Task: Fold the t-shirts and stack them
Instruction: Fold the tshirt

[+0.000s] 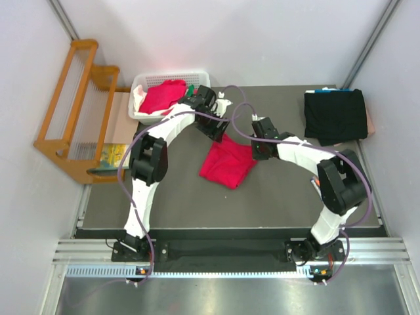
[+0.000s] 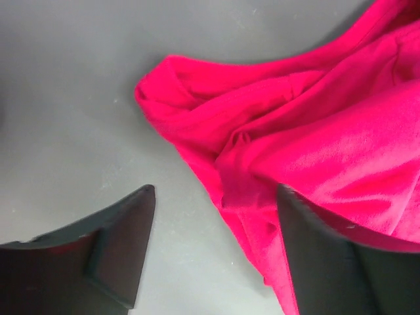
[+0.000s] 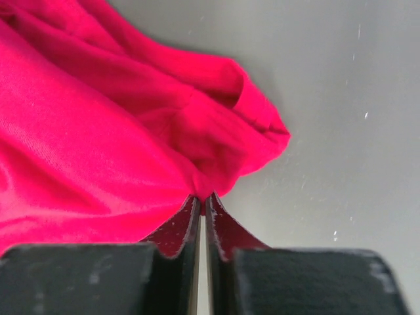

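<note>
A crumpled crimson red t-shirt (image 1: pixel 228 163) lies in the middle of the grey table. My right gripper (image 1: pixel 258 149) is shut on its right edge; in the right wrist view the fingertips (image 3: pixel 202 199) pinch a fold of the red cloth (image 3: pixel 98 144). My left gripper (image 1: pixel 220 128) hangs open over the shirt's upper left edge; its jaws (image 2: pixel 216 197) straddle the cloth edge (image 2: pixel 315 144) without closing. A folded black t-shirt (image 1: pixel 335 115) lies at the back right. More red cloth (image 1: pixel 162 96), with bits of green and white, fills the white basket (image 1: pixel 141 81).
A wooden rack (image 1: pixel 72 105) stands off the table's left side. Cardboard and a printed sheet (image 1: pixel 115 134) lie beside the basket. The arms' cables (image 1: pixel 239 105) loop over the table's back middle.
</note>
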Motion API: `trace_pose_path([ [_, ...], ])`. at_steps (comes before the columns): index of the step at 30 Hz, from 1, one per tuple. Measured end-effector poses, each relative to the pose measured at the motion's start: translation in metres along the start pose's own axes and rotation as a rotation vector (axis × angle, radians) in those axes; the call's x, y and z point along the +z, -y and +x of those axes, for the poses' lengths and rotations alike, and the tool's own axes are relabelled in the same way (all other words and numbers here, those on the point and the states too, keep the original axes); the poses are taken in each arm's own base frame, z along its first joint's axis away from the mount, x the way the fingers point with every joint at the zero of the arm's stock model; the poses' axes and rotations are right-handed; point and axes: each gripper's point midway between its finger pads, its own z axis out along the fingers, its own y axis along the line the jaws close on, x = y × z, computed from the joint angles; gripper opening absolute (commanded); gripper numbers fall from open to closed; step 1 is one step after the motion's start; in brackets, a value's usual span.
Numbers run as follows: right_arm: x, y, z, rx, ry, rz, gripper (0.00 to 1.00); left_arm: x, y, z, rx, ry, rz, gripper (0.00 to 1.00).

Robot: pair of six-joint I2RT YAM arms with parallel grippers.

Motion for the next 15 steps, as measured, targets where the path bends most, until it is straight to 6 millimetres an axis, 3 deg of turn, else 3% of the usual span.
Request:
trace_pose_path([
  [1,0.002,0.001,-0.001,-0.001,-0.002,0.004,0.23,0.000,-0.001,0.001,-0.005,0.001,-0.002,0.87],
  [3,0.004,0.002,-0.005,-0.005,-0.003,0.015,0.35,-0.005,-0.004,0.004,-0.018,0.002,-0.008,0.89],
  [4,0.005,0.003,-0.007,-0.005,-0.001,0.021,0.46,-0.009,-0.007,0.005,-0.027,0.004,-0.012,0.92],
  [7,0.001,0.009,-0.020,-0.009,0.018,0.054,0.69,-0.030,-0.019,0.002,-0.052,0.037,-0.033,0.98],
  [10,-0.006,0.017,-0.039,-0.004,0.053,0.103,0.73,-0.066,-0.032,-0.006,-0.076,0.102,-0.066,0.99],
  [15,-0.018,0.029,-0.064,0.015,0.092,0.153,0.70,-0.152,-0.030,-0.018,-0.121,0.270,-0.078,0.99],
])
